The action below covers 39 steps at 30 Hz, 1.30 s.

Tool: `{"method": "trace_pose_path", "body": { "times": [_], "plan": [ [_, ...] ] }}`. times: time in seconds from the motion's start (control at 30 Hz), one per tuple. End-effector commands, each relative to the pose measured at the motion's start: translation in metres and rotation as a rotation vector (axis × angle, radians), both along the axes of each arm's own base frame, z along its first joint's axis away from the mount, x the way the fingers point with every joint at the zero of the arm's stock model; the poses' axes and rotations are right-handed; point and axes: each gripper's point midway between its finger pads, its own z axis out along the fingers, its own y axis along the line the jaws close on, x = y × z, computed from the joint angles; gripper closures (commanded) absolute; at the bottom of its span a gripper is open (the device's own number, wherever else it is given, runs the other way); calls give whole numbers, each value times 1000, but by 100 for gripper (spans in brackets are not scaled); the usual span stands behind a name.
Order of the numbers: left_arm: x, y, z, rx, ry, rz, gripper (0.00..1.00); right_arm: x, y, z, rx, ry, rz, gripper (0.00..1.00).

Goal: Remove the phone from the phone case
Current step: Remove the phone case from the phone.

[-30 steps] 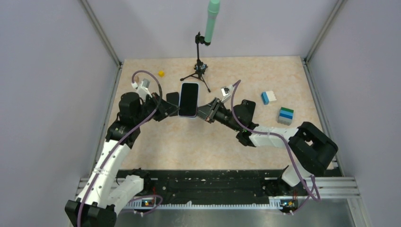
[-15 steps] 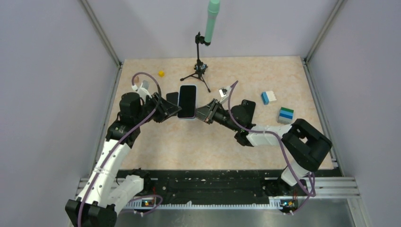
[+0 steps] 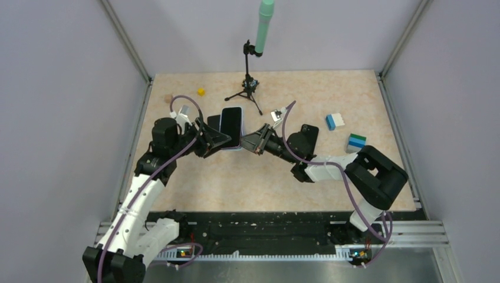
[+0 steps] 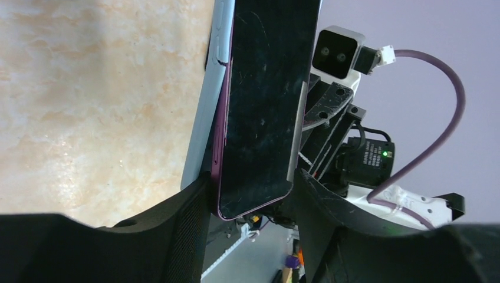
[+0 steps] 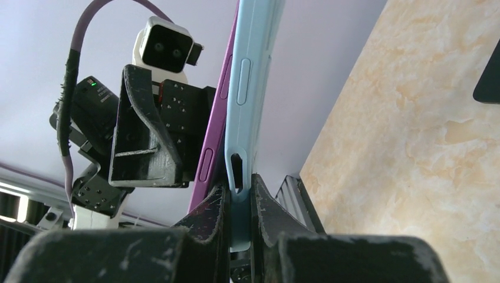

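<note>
A purple phone [image 3: 232, 125] with a dark screen and its light blue case [image 3: 234, 147] are held above the table between both grippers. My left gripper [image 3: 216, 140] is opening around the phone's lower end. In the left wrist view, the gripper's open fingers stand on either side of the phone [image 4: 259, 106], and the case [image 4: 206, 100] stands off behind it. My right gripper [image 3: 252, 143] is shut on the case. In the right wrist view, the gripper [image 5: 239, 191] pinches the case's edge [image 5: 250, 88], and the phone [image 5: 215, 135] leans away to the left.
A black phone [image 3: 306, 135] lies beside the right arm and a dark slab [image 3: 213, 122] sits left of the held phone. A tripod [image 3: 249, 87] with a green cylinder [image 3: 265, 23] stands behind. A yellow cube [image 3: 201, 91], a blue-white block [image 3: 334, 121] and a blue-green block [image 3: 356, 143] lie around.
Both grippers have stayed about in place with the phone and case. The phone has tilted and now looks narrower from above. Its lower end has come away from the case.
</note>
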Motion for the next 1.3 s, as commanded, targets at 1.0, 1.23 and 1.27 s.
{"method": "trace_pose_path", "body": {
  "times": [1.0,1.23,1.27],
  "plan": [
    [-3,-8,61,-324,-211,38,100,-22,-24,127,361,-263,76,100],
    [-20,-12,84,-310,-273,-46,100,17,-35,102,293,-178,-87,100],
    [-25,-13,90,-311,-286,-67,100,24,-38,99,282,-169,-115,100]
  ]
}}
